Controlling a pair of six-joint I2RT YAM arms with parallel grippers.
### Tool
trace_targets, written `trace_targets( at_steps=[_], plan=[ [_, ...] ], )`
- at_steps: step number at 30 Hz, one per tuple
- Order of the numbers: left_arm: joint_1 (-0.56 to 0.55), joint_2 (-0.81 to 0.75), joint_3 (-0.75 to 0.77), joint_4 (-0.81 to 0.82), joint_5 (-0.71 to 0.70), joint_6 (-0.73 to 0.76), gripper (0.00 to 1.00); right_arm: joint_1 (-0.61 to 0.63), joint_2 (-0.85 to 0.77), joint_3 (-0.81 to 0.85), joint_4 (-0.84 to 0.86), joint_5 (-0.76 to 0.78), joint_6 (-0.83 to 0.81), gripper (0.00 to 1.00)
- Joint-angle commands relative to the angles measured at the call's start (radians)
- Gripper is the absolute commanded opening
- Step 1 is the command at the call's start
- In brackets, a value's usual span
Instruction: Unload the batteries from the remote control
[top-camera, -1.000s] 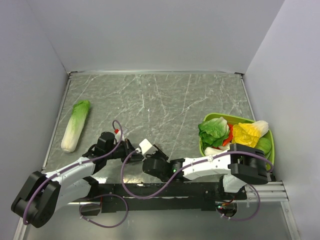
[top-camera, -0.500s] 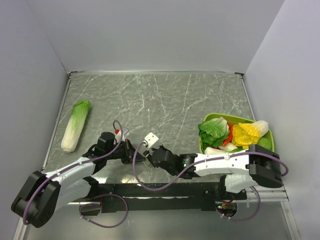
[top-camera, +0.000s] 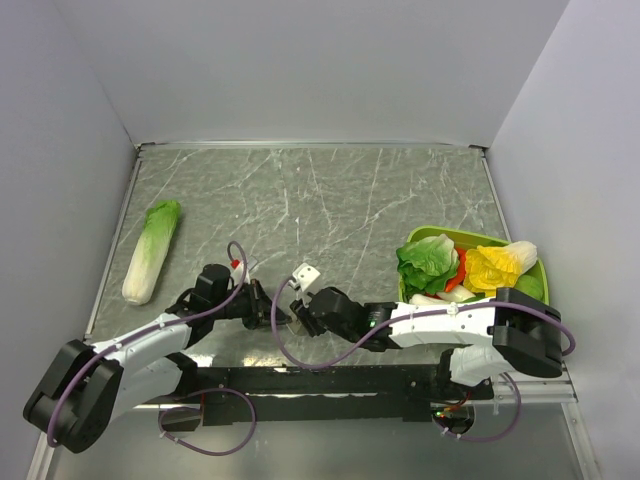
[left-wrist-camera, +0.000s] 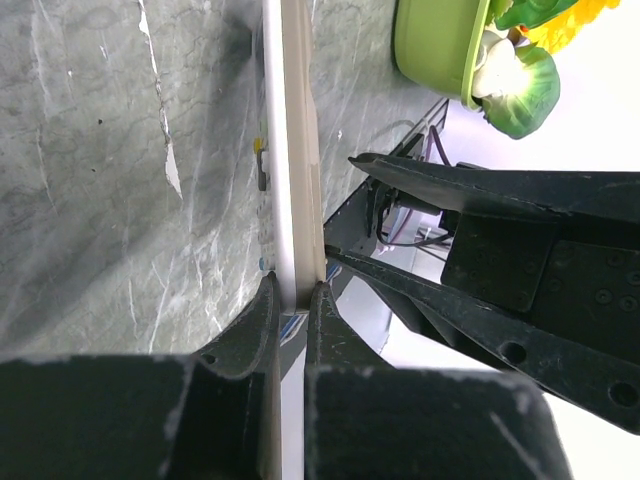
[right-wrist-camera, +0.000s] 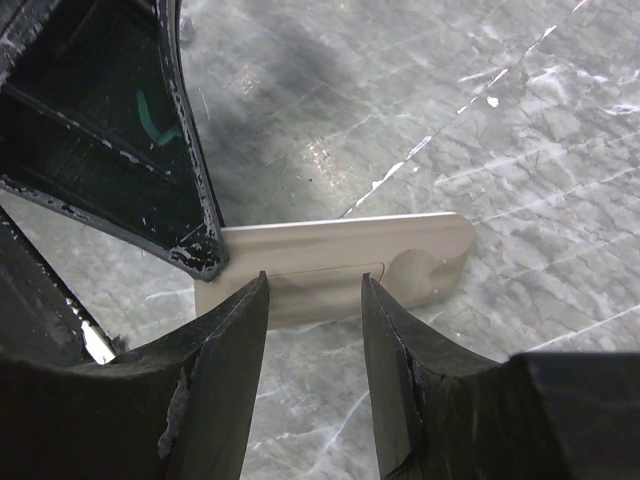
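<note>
The remote control (left-wrist-camera: 295, 150) is gripped edge-on between my left gripper's (left-wrist-camera: 293, 295) fingers, just above the table. In the right wrist view its grey-tan back face (right-wrist-camera: 340, 265) shows, with the thin outline of a closed cover and a round dimple at its right end. My right gripper (right-wrist-camera: 313, 285) is open, its fingers (right-wrist-camera: 235, 340) standing apart in front of the remote's lower edge. The left gripper's dark finger (right-wrist-camera: 190, 200) holds the remote's left end. In the top view both grippers (top-camera: 262, 310) (top-camera: 295, 305) meet near the table's front edge. No batteries show.
A long pale-green cabbage (top-camera: 150, 250) lies at the left of the marbled table (top-camera: 330, 200). A green bowl (top-camera: 541, 272) of toy vegetables stands at the right edge; it also shows in the left wrist view (left-wrist-camera: 440, 50). The black base rail runs just below the grippers.
My right arm has moved slightly and its gripper has opened a little wider at the remote held by the left gripper. The left arm has barely moved.
</note>
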Motion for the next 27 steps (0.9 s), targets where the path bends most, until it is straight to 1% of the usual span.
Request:
trace_targets(
  at_steps=[1,6,18,27],
  plan=[
    [-0.004,0.01,0.021,0.028,0.025,0.007,0.01,-0.003,-0.001,-0.012,0.057,-0.049,0.023,0.5],
    [-0.002,0.013,0.021,0.029,0.027,0.007,0.01,-0.003,0.002,-0.02,0.055,-0.046,0.027,0.5],
    [-0.004,0.005,0.022,0.023,0.022,0.007,0.01,-0.003,-0.032,-0.074,0.087,-0.097,0.044,0.5],
    [-0.004,0.011,0.017,0.037,0.018,-0.002,0.01,-0.003,-0.026,-0.074,0.109,-0.104,0.043,0.5]
  ],
)
